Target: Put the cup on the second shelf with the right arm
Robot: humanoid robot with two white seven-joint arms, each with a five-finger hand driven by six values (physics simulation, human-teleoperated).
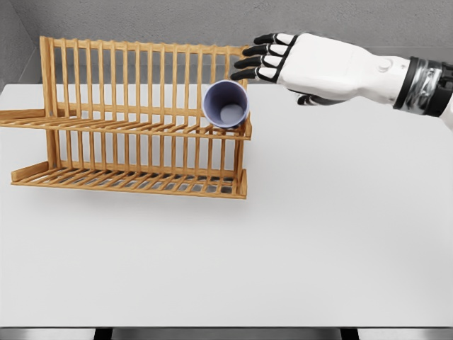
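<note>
One cup [226, 104] on rack [134, 127], just below right fingers [258, 61].

White table [297, 241] fills view; grey wall [212, 21] behind; dark floor strip below front edge.

The right arm [425, 85] is cut off by the picture's right edge, so only its forearm shows, and the thumb of the right hand [283, 64] is mostly hidden under the palm. The cup [226, 104] hides part of the rack's [134, 127] upper shelf behind it. The bench [318, 234] runs past the left and right edges.
</note>
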